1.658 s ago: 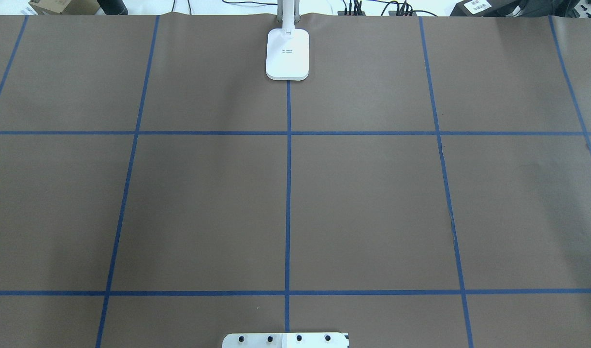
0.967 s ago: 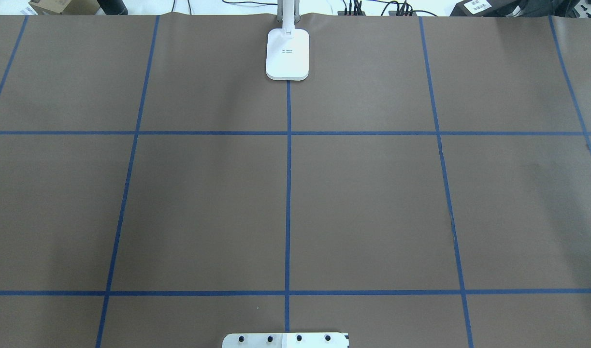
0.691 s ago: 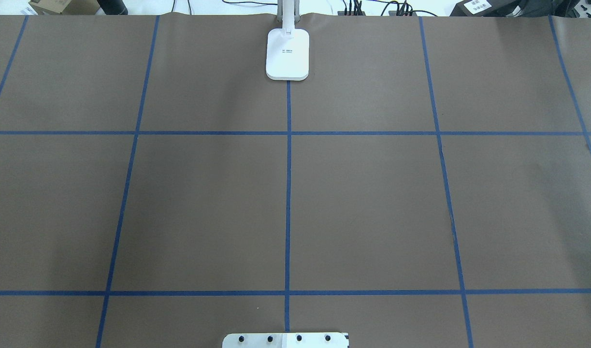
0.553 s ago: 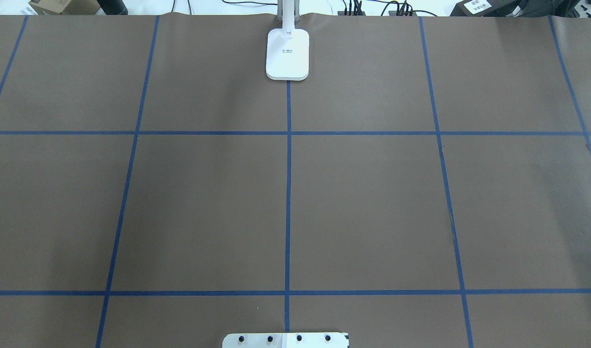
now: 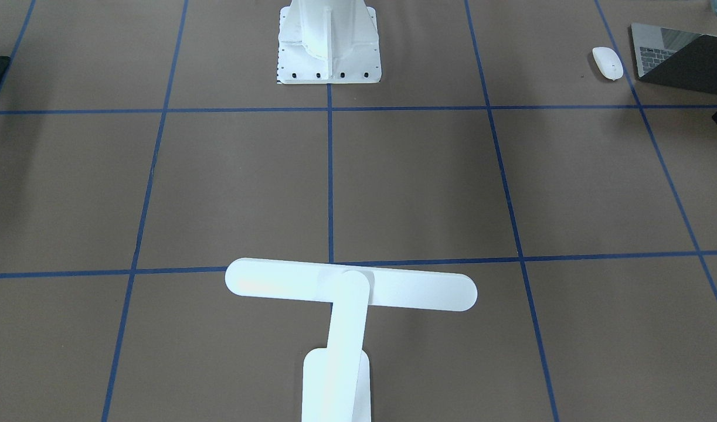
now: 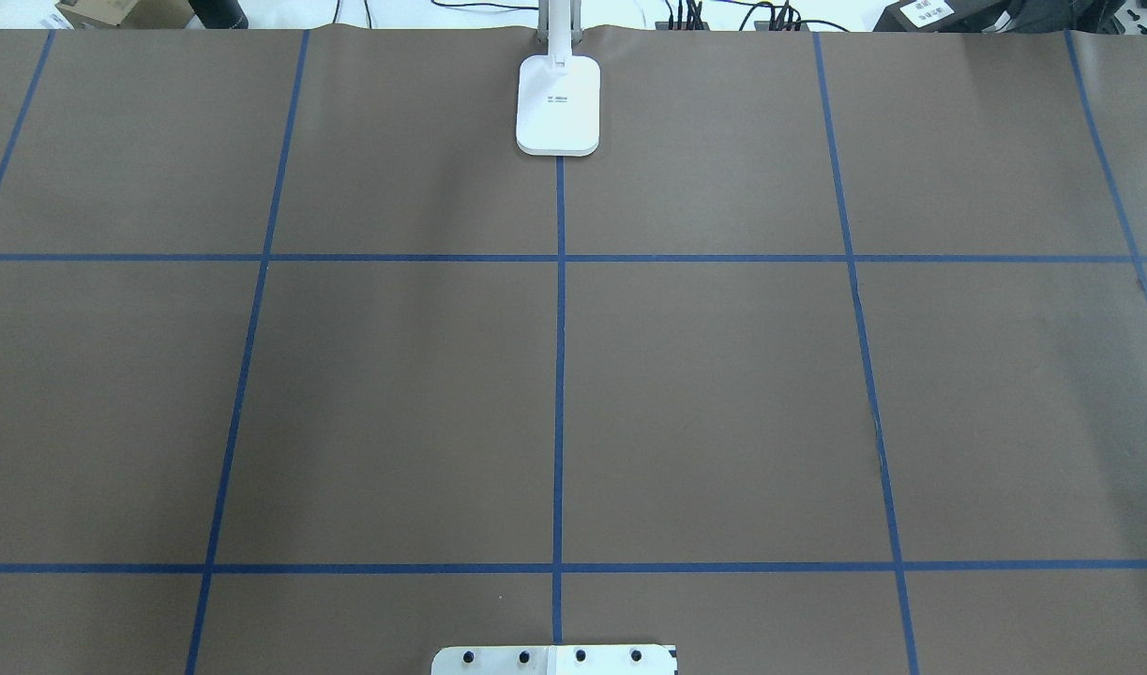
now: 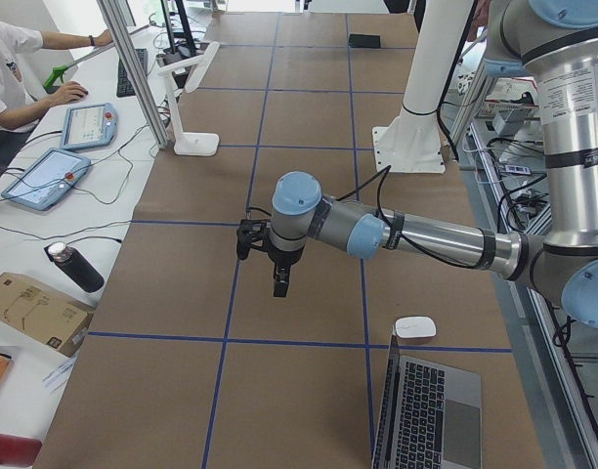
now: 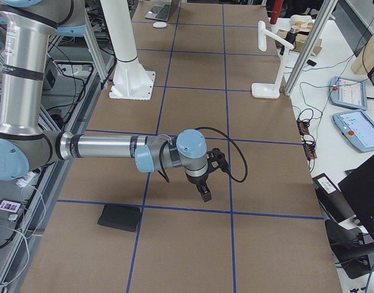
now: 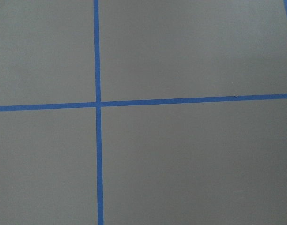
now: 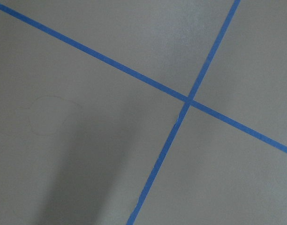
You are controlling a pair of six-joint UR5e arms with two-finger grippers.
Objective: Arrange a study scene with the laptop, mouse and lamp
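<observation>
The white lamp [image 5: 351, 291] stands at the middle of the table's far edge, its base [image 6: 557, 103] on the centre tape line. An open dark grey laptop [image 5: 678, 58] lies near the robot's left end, with the white mouse [image 5: 606, 63] just beside it. They also show in the left side view as laptop [image 7: 426, 415] and mouse [image 7: 414, 327]. My left gripper [image 7: 277, 283] hangs over bare paper, away from the mouse. My right gripper [image 8: 204, 192] hovers over bare paper at the other end. Both are open.
A white bolted pedestal [image 5: 328, 41] rises at the robot's side of the table. A black mat [image 8: 120, 217] lies near the right arm. A person [image 7: 6, 68] sits at a side bench with control tablets, cables and a dark bottle [image 7: 72, 266].
</observation>
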